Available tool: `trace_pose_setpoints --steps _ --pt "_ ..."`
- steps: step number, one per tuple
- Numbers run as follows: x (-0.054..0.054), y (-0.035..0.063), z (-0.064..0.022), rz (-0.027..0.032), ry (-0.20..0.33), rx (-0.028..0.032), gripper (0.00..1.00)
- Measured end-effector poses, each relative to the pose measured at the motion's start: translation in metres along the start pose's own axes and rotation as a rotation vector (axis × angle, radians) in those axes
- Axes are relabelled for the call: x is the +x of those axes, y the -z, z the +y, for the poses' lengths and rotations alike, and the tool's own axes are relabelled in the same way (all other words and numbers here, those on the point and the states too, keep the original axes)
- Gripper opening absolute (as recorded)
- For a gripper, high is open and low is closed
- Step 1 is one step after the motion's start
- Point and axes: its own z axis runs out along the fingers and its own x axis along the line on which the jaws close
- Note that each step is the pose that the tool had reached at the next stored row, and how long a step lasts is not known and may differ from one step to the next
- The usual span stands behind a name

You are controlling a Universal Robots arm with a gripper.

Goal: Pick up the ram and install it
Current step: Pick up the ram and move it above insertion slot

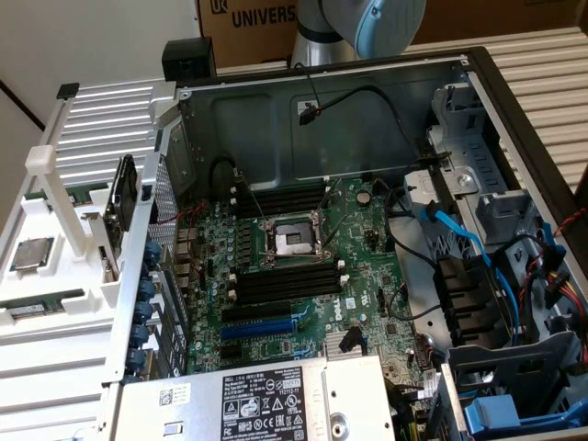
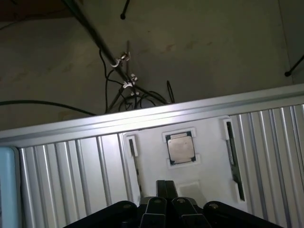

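Note:
Two ram sticks stand edge-on in a white holder [image 2: 204, 142], one [image 2: 134, 164] on each side [image 2: 233, 159] of a square silver processor chip [image 2: 180, 147]. My gripper [image 2: 166, 184] is high up, well away from the holder. It is shut with nothing in it. In the exterior view the holder [image 1: 55, 276] lies at the left, beside the open computer case, with a green ram stick [image 1: 28, 308] and the chip [image 1: 32, 253] on it. Long black slots [image 1: 285, 280] with white end clips run across the motherboard [image 1: 367, 230].
The holder rests on a ribbed aluminium table [image 2: 61, 175]. The case's metal side wall [image 1: 138, 303] rises between holder and motherboard. Blue and black cables [image 1: 459, 239] and drive bays crowd the case at the exterior view's right. The arm's body [image 1: 367, 23] stands behind the case.

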Motion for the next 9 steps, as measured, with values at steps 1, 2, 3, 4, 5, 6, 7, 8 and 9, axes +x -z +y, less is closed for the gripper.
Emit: trace_pose_setpoints --steps 1,2,3,4,5,6,7,8,9 --pt "0.0 -0.0018 -0.0001 0.0001 0.0 -0.0001 0.11" --pt "0.001 -0.0037 -0.0003 0.0 0.0 -0.0001 0.11" --pt "0.002 -0.0056 -0.0005 0.0 0.0 0.0 0.11" --pt "0.004 -0.0073 -0.0008 0.0001 0.0 -0.0001 0.11" --pt "0.007 -0.0128 -0.0016 0.0 0.0 0.0001 0.11" --pt "0.008 -0.0147 -0.0019 0.0 0.0 0.0001 0.11" --pt "0.009 -0.0165 -0.0021 -0.0001 0.0 0.0002 0.11" --pt "0.009 -0.0182 -0.002 -0.0001 0.0 0.0005 0.11" --pt "0.009 -0.0193 -0.0019 0.0003 0.0 0.0006 0.11"
